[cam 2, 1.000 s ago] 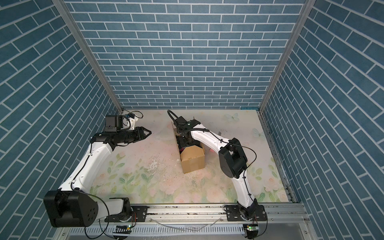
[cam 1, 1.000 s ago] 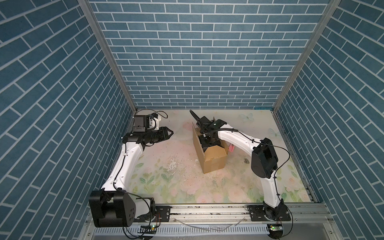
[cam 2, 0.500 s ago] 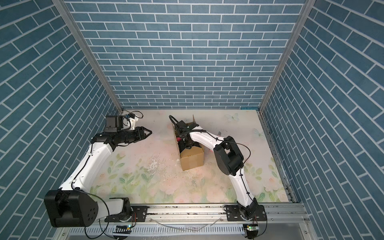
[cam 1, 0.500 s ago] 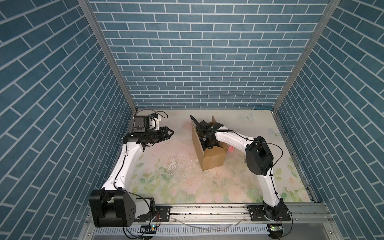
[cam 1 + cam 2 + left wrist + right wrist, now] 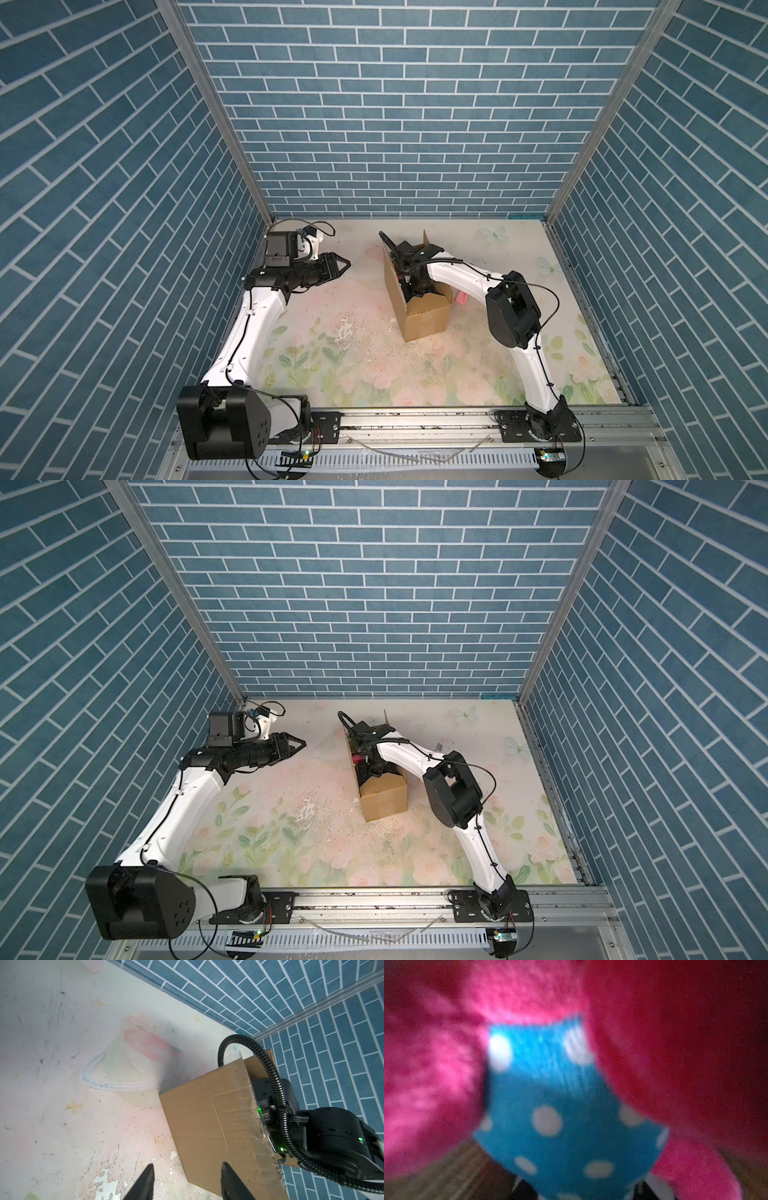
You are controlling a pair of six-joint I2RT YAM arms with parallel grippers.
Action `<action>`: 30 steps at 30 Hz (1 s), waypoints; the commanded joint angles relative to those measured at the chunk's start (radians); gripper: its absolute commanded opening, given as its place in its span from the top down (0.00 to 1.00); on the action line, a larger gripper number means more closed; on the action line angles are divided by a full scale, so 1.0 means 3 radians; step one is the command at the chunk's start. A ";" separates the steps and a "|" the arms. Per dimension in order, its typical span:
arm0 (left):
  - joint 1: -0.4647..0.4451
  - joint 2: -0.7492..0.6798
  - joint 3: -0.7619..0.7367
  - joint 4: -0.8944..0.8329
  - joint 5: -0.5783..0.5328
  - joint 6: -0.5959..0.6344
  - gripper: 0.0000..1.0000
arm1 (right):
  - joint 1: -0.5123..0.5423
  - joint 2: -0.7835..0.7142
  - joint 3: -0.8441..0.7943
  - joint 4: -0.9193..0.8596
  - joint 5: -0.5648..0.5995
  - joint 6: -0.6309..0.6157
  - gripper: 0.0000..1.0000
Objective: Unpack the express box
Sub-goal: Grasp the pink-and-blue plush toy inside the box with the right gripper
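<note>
1. Right claw (image 5: 581, 1189) sits inside the express box (image 5: 424, 322) on the desk (image 5: 332, 374), jaws astride dotted blue cloth (image 5: 560, 1105) on a pink toy (image 5: 436, 1053); grip unclear.
2. Left claw (image 5: 187, 1180) gapes empty, well apart.
3. Unbraced, the box may tip on lifting.

No text, label, brand or number can be read in any view.

- express box (image 5: 428, 328): the brown faces that show in both top views and in the left wrist view (image 5: 207, 1115) carry no readable print.
- left arm (image 5: 257, 320): small white mark (image 5: 262, 272) on the black link, too small to read.
- Right wrist view: blurred. The blue cloth (image 5: 560, 1095) shows white dots only, no characters.
</note>
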 commanded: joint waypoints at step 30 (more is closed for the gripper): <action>-0.0300 -0.0287 -0.0127 0.0614 0.0316 -0.0769 0.25 | 0.0040 -0.0880 0.0741 -0.0784 0.0197 -0.0045 1.00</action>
